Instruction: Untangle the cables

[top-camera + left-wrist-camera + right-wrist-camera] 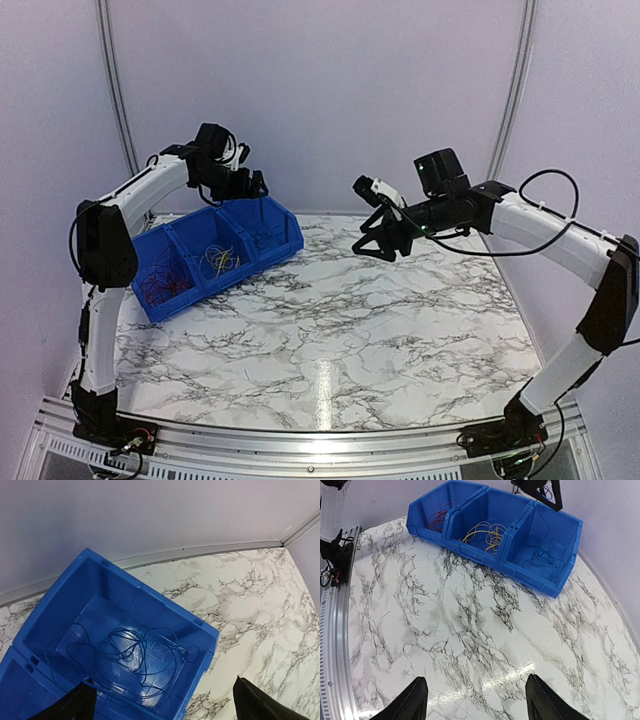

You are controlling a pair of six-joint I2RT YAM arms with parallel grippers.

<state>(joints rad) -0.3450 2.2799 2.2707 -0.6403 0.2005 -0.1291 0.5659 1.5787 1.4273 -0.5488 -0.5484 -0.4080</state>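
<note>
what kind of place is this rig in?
Probably a lab robot test cell: left arm and right arm bolted to a marble-look table, plain walls close around, a bin of colour-sorted cables.

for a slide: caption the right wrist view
Three-compartment blue bin on a marble table holding red cables, yellow cables and blue cables, one colour each

Three loose single-colour clumps, one per compartment of the blue bin (470, 554). Red cables (438, 520) occupy one end compartment and yellow cables (482, 533) the middle. Blue cables (142, 652) occupy the other end (thin overlapping loops, flat on the floor).
</note>
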